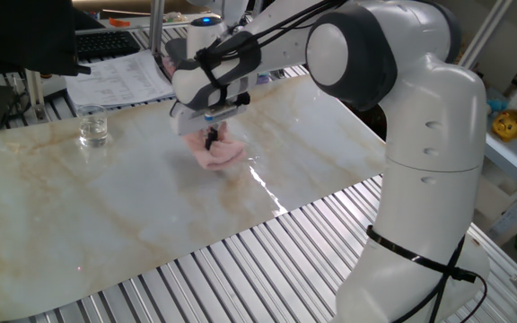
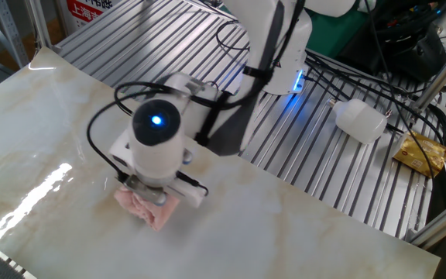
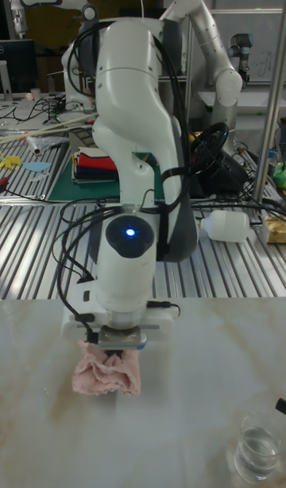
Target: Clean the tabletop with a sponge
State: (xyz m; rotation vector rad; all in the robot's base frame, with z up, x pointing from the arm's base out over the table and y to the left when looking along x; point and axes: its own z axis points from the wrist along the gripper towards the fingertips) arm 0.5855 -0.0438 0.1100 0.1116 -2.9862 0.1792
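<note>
The sponge (image 1: 220, 156) is a crumpled pale pink pad held above the cream marble-look tabletop (image 1: 106, 215). My gripper (image 1: 212, 141) points straight down and is shut on the sponge's top, holding it above the surface. From the other fixed view the sponge (image 2: 147, 211) pokes out under the gripper (image 2: 151, 197), above the tabletop (image 2: 45, 132). The tall view shows the sponge (image 3: 103, 374) bunched beneath the gripper (image 3: 116, 348), with the tabletop (image 3: 191, 424) around it. The fingertips are mostly buried in the folds.
A clear glass (image 1: 92, 126) with water stands on the tabletop to the left of the sponge; it also shows as a glass (image 3: 257, 450). Ribbed metal slats (image 1: 240, 269) border the sheet. A white bottle (image 2: 360, 119) lies on the slats. Papers (image 1: 119, 76) sit behind.
</note>
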